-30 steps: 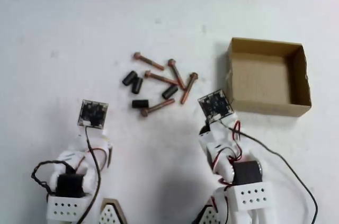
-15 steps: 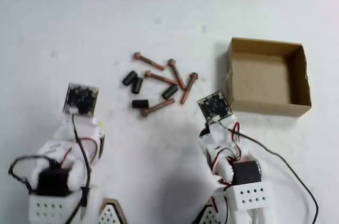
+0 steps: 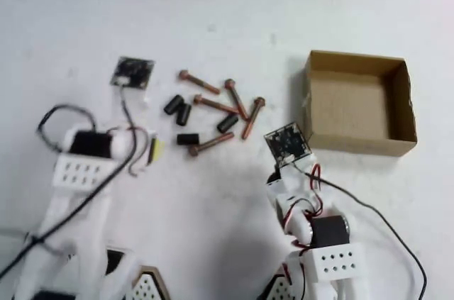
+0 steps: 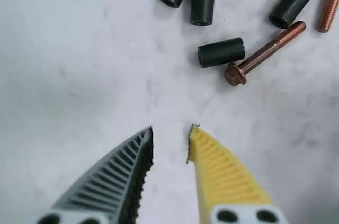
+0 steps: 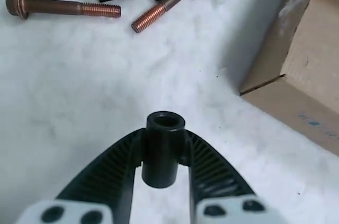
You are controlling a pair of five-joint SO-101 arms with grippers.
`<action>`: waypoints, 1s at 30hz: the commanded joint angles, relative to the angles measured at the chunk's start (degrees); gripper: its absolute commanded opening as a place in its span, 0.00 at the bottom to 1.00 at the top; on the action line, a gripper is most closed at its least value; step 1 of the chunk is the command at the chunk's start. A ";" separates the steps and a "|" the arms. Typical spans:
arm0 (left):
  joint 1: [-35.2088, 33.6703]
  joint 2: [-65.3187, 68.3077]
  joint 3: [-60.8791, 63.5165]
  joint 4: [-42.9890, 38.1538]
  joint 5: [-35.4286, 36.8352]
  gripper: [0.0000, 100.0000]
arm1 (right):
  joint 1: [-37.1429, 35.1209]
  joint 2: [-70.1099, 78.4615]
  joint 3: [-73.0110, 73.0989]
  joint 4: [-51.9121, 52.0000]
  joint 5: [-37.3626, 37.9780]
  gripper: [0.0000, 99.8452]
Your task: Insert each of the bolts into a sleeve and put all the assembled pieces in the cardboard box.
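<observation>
Several copper bolts (image 3: 216, 105) and black sleeves (image 3: 177, 109) lie scattered mid-table. The empty cardboard box (image 3: 358, 142) stands to their right. My left gripper (image 4: 171, 138) hovers open over bare table, a short way from one sleeve (image 4: 221, 52) that lies by a bolt's head (image 4: 233, 74). In the high view its yellow finger (image 3: 154, 147) shows left of that sleeve (image 3: 187, 139). My right gripper (image 5: 163, 140) is shut on an upright black sleeve (image 5: 160, 155), bore facing up, held between the pile and the box corner (image 5: 275, 83).
The right arm's base (image 3: 330, 261) and cable sit near the front edge, below the box. The left arm (image 3: 81, 165) stretches along the left side. White tabletop lies open behind the pile and at the far left.
The left arm has swung from the front edge toward the pile, carrying its wrist camera up beside the sleeves. The right arm has stayed still with the sleeve.
</observation>
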 commanded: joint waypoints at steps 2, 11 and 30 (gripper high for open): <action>4.00 8.66 -9.05 -4.48 5.19 0.16 | 0.31 -0.92 0.97 -3.91 0.35 0.02; 6.64 29.41 -20.31 -15.30 9.41 0.16 | 0.31 -0.92 2.20 -5.05 0.35 0.02; 5.41 63.69 -56.70 -14.77 23.74 0.16 | 0.22 -0.92 2.46 -5.05 0.35 0.02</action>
